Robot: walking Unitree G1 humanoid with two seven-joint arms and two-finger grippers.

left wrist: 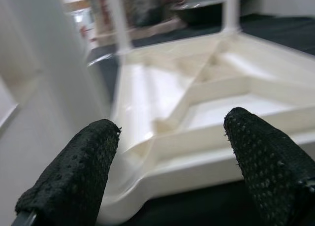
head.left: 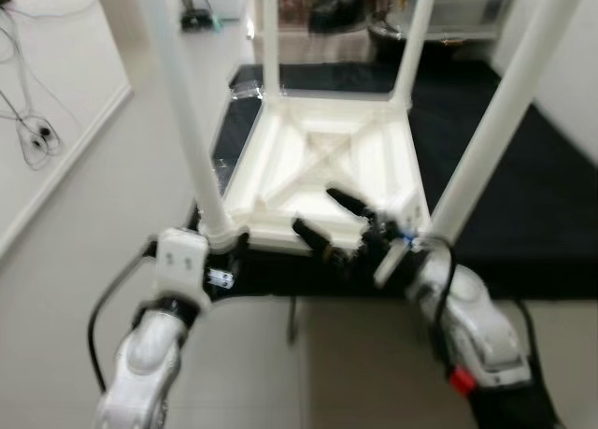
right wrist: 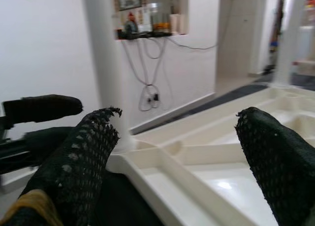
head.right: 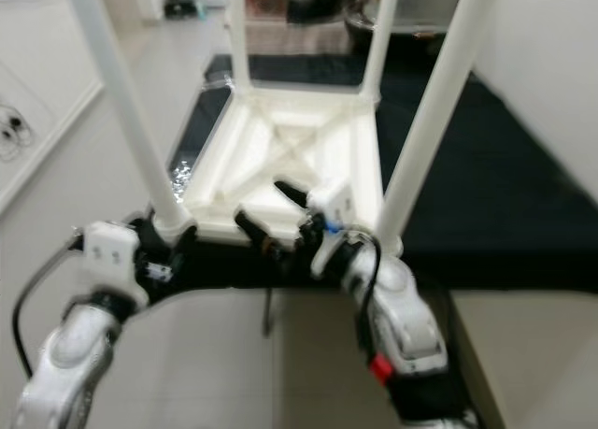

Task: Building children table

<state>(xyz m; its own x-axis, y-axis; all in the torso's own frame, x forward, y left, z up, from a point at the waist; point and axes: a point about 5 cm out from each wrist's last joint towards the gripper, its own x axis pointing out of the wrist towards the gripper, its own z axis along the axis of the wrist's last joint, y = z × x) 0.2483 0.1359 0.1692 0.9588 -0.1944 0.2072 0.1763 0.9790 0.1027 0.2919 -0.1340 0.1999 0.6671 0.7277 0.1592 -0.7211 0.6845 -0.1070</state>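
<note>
From the left eye view, the white plastic children's table [head.left: 327,167] lies upside down on a black-covered work table [head.left: 533,214], its ribbed underside facing up and four white round legs standing upright, one at each corner. The right gripper [head.left: 329,219] reaches over the near edge of the tabletop with its two black fingers spread well apart, holding nothing. The left gripper [head.left: 220,247] sits at the foot of the near-left leg [head.left: 187,121]; its white wrist block hides the fingers here. A loop of thin cable [head.left: 33,135] hangs against the white wall.

The right eye view shows the same scene, blurred, with the right gripper above the near rim.

In the left wrist view, two black dotted fingertips [left wrist: 74,181] stand wide apart, nothing between them, the table's cream rim just ahead.

In the right wrist view, two black mesh-covered fingertips [right wrist: 83,157] gape open over the ribbed underside, beside one white leg; the left gripper's fingers show as dark shapes beyond.
</note>
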